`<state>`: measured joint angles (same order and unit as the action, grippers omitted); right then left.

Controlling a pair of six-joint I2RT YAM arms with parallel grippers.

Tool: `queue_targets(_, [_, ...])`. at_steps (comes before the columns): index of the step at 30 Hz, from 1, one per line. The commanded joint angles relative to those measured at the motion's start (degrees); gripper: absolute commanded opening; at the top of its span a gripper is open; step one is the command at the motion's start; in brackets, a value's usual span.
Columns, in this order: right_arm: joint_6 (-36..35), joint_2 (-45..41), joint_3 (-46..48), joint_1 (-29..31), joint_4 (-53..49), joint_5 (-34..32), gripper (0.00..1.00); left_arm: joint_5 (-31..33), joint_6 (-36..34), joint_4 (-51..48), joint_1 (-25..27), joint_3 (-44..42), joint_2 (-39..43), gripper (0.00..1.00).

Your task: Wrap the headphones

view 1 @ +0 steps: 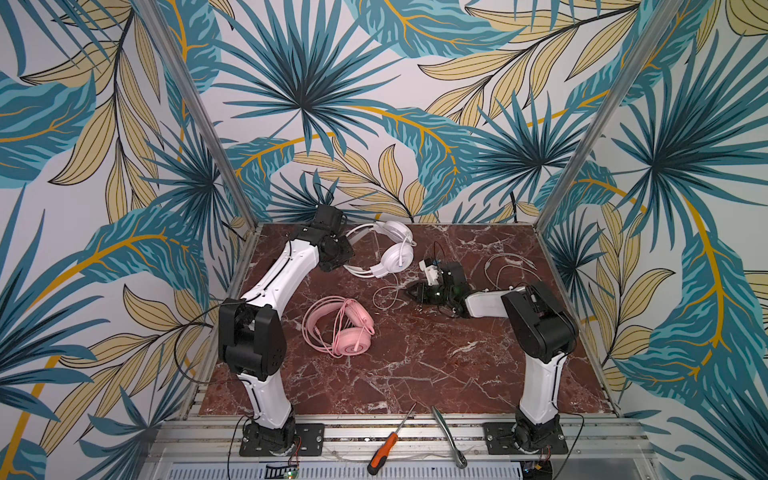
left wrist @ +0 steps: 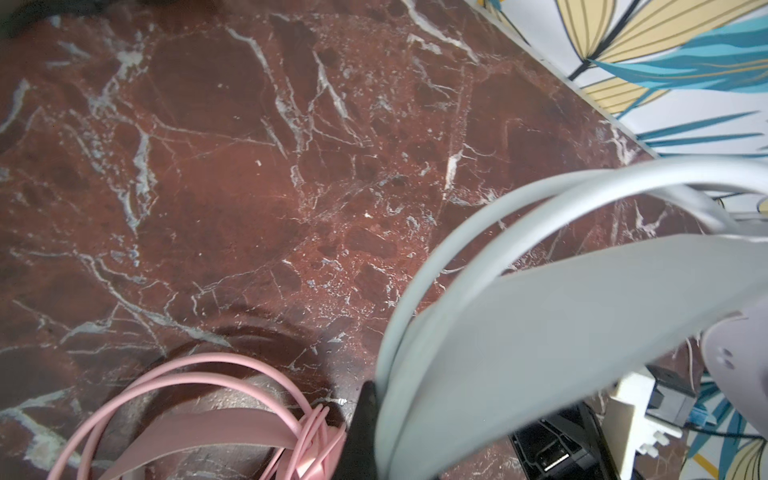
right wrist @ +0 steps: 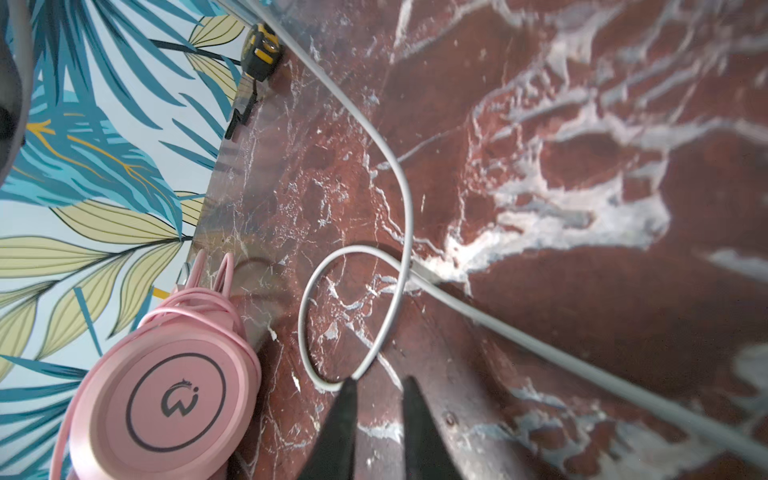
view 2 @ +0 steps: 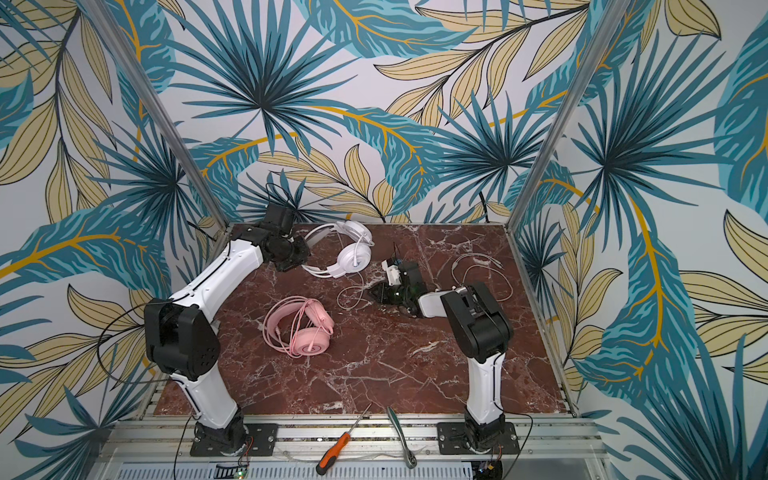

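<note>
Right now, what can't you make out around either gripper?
- Left gripper: left wrist view, the white over-ear headset's headband covers one finger; grip unconfirmed.
- Thin white cable: both top views, the right arm hides part of its run.
- Pink round-cupped headset: right wrist view, cropped by frame edge.

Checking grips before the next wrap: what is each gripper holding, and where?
The left gripper grips the white headphones by the headband; the right gripper, open, holds nothing.

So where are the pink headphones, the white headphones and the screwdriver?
pink headphones (view 1: 354, 343): in a top view, on the near ear cup.
white headphones (view 1: 397, 254): in a top view, on the near ear cup.
screwdriver (view 1: 384, 451): in a top view, on the orange handle.
</note>
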<state>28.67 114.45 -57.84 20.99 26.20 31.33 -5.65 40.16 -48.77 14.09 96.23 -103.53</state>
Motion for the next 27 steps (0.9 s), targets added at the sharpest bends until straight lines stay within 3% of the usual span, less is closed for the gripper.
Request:
queue_targets(1, [-1.09, -0.21, -1.28, -1.20, 0.67, 0.00, 0.38, -6.95, -5.19, 2.69, 0.04, 4.23, 0.26, 0.00])
queue_targets(4, [-1.87, 1.32, -4.09, -1.64, 0.34, -0.09, 0.48, -8.79, -7.97, 1.61, 0.02, 5.72, 0.25, 0.00])
queue_targets(11, [0.29, 6.00, -9.32, -1.76, 4.34, 3.88, 0.54, -9.83, -11.07, 0.44, 0.02, 5.64, 1.31, 0.00])
queue_targets(20, [5.00, 10.04, -10.69, -1.61, 5.68, 4.12, 0.55, -11.53, -10.72, 0.43, 0.05, 6.57, 0.79, 0.00])
queue_targets(27, [6.21, 11.74, -12.02, -0.27, 6.22, 6.62, 0.49, -11.64, -10.14, 0.42, 0.01, 7.35, 0.50, 0.00])
